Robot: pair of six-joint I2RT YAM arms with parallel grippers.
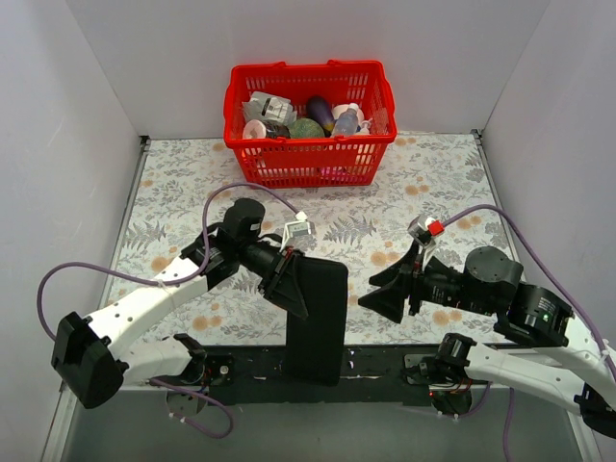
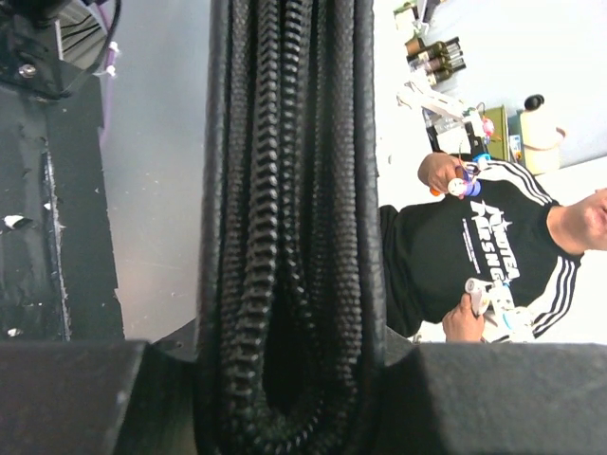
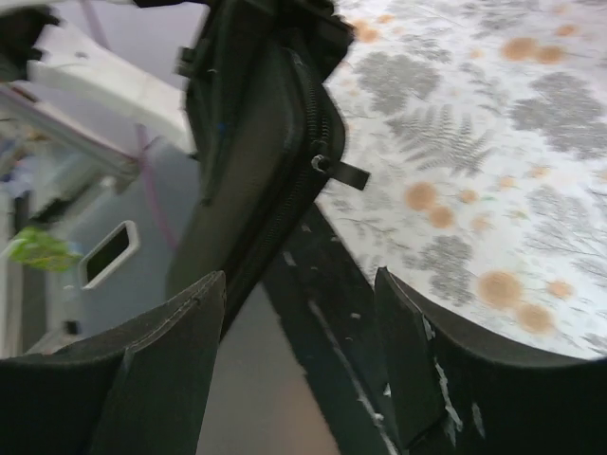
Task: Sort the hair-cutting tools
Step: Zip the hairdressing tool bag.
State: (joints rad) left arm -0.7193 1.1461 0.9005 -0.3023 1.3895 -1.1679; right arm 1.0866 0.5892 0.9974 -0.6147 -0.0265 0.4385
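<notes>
Since neither the slim silver metal scissors nor the narrow straight black comb shows in any view, you should reckon the sorting as barely begun. No tool lies on the floral-patterned table cover point(image 1: 433, 192), and the red plastic basket point(image 1: 310, 125) at the far edge shows only bottles, packets and other items such as a purple eggplant-like object and a round green one. The tools are most likely shut inside the flat black rectangular zipped case point(image 1: 320, 318), though you cannot confirm that from here.

Your left gripper point(image 1: 287, 285) pinches that case by its upper end, and the case stretches from there toward the near edge. Your right gripper point(image 1: 373, 289) stands with jaws spread, just beside the case's right edge but not touching it. Its wrist view shows the zip pull point(image 3: 337, 172) ahead of the gap, apart from both fingers. You have yet to open the case and set out every tool.
</notes>
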